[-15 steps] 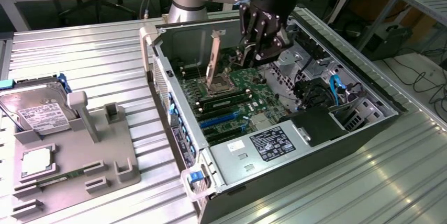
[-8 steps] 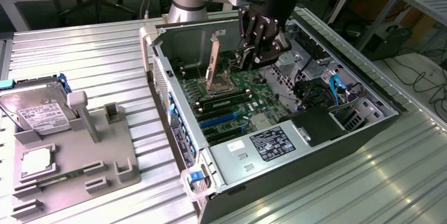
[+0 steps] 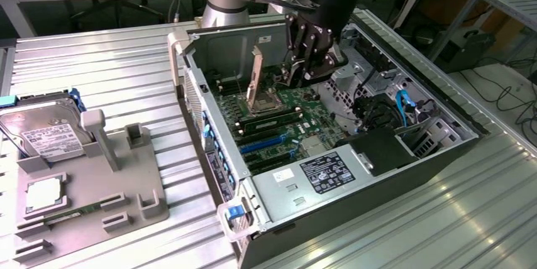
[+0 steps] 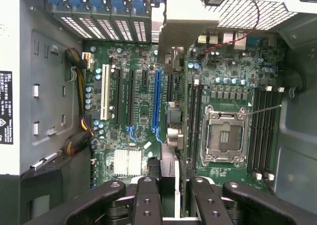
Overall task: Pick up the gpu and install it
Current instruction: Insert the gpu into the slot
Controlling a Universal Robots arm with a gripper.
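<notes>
The gripper (image 3: 307,68) hangs inside the open computer case (image 3: 195,87), which lies on its side on the ribbed metal table (image 3: 109,74). Its black fingers (image 4: 147,200) are drawn in on either side of the gpu (image 4: 173,34) and pinch the thin card between them. In the wrist view the card is seen edge-on, running away from the fingers with its pale metal bracket at the far end, near the row of blue-tabbed expansion bays (image 4: 99,2) at the case's rear wall. The card is above the green motherboard (image 3: 290,115); whether it touches the board cannot be told. It lines up in the strip between the long blue slot (image 4: 157,98) and the open CPU socket (image 4: 223,136), just beside the blue slot rather than over it. In the exterior view the power supply (image 3: 323,175) with its dark label fills the near end of the case. Well apart, toward the exterior view's left, a grey fixture tray (image 3: 126,187) carries the silver hard drive (image 3: 46,134) with its white label and the small square CPU chip (image 3: 44,193).
</notes>
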